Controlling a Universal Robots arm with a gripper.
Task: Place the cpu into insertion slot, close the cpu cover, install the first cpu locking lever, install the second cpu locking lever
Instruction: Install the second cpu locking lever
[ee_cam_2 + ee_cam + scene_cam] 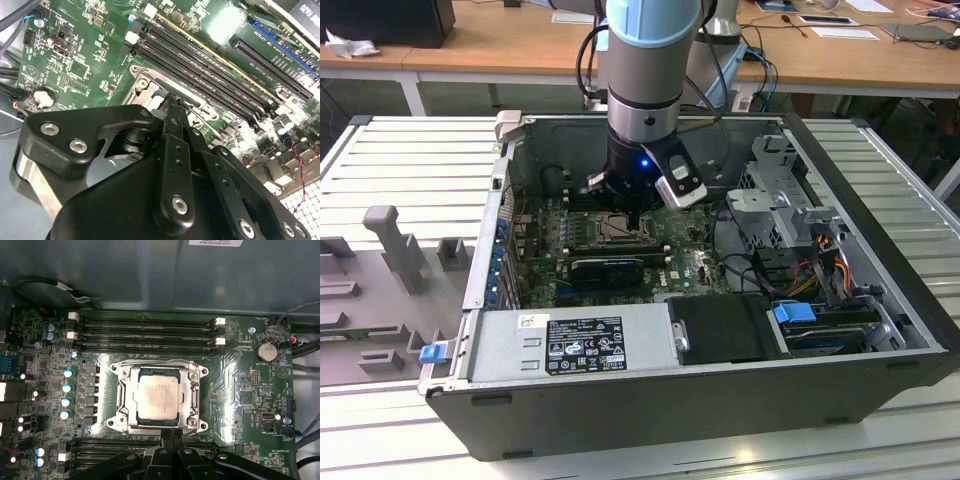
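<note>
In the first wrist view the cpu (157, 397) lies flat in the insertion slot (202, 426), pale face up. The silver cpu cover (186, 390) is down over it and frames it through its window. Thin wire levers run along the socket's edges; I cannot tell whether they are latched. My gripper (172, 439) hovers at one edge of the socket, its fingers pressed together with nothing seen between them. In the second wrist view the gripper's (172, 101) tips sit just off the slot's silver corner (142, 82). In the exterior view the gripper (633, 222) reaches down into the open case over the slot (615, 230).
Black memory slots (145, 332) run along two sides of the socket. A memory module stands in the slots just in front of it, and the power supply (570, 340) fills the case's front. A drive cage (790, 210) and loose cables stand at the exterior view's right.
</note>
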